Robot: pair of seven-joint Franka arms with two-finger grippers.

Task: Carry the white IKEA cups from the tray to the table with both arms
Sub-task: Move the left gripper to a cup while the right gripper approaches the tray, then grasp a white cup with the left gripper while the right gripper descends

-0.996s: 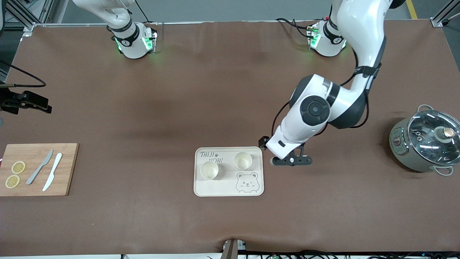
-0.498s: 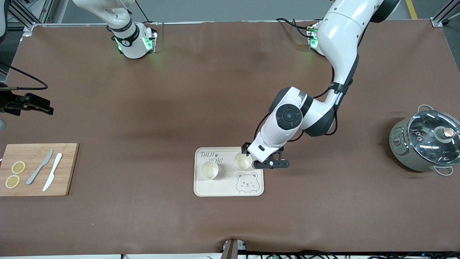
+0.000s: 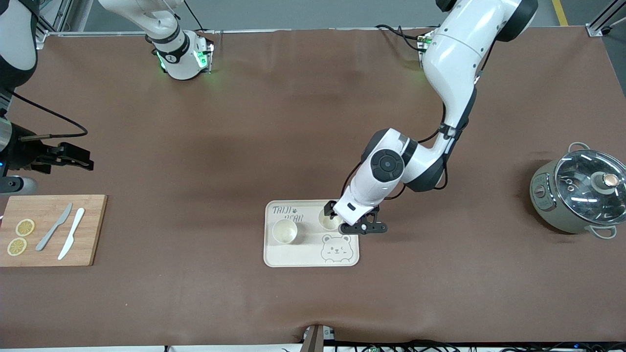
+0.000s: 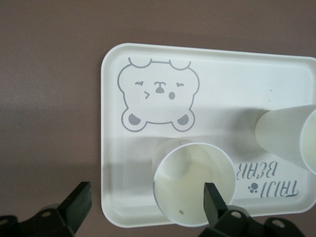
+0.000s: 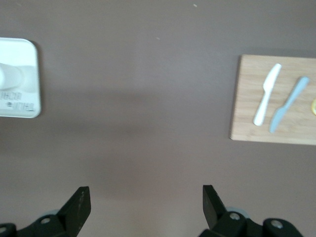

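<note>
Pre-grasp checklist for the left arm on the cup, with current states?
1. Left gripper open: ok.
2. Left gripper centered on the cup nearer the left arm: not ok; one finger is over its mouth, the other is off the tray's edge.
3. Both cups upright on the tray: ok.
4. Gap to the second cup: ok, they stand apart.
5. Right gripper open, over bare table near the cutting board: ok.
6. Height above the rim: cannot tell.
</note>
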